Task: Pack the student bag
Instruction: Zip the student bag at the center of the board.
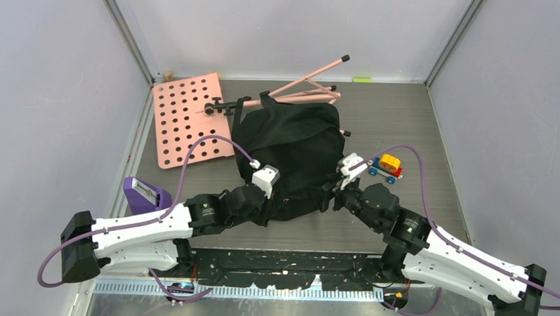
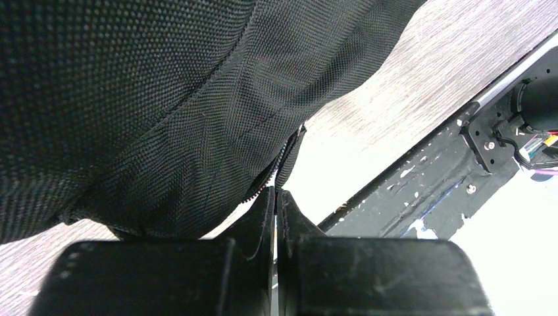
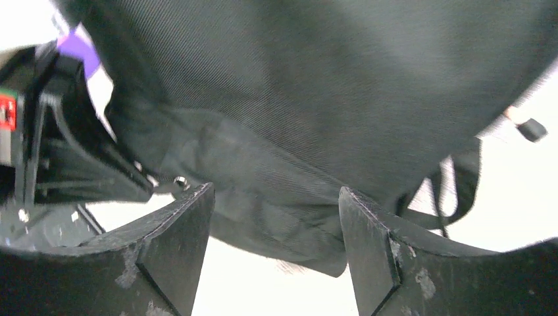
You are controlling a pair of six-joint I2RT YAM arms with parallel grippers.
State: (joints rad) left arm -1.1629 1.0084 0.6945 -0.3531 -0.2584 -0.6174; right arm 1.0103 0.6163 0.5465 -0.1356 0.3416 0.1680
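The black student bag (image 1: 291,155) slumps at the table's (image 1: 405,120) centre. Both arms work its near edge: the left hand (image 2: 275,210) at about 7 o'clock has its fingers pressed together at the zipper seam, seemingly pinching the zipper tape or pull, while the right hand (image 3: 276,217) at 5 o'clock stands spread apart with bag fabric between its fingers, gripping nothing.

Around the bag lie a pink perforated board (image 1: 191,118) at 10 o'clock, a pink folding stand (image 1: 308,85) at 12, a toy truck (image 1: 387,167) at 3, and a purple box (image 1: 146,195) at 8.

This looks like zipper work, whether opening or closing I cannot tell; next, the right hand likely needs to clamp the fabric as a brace. No legible writing anywhere.
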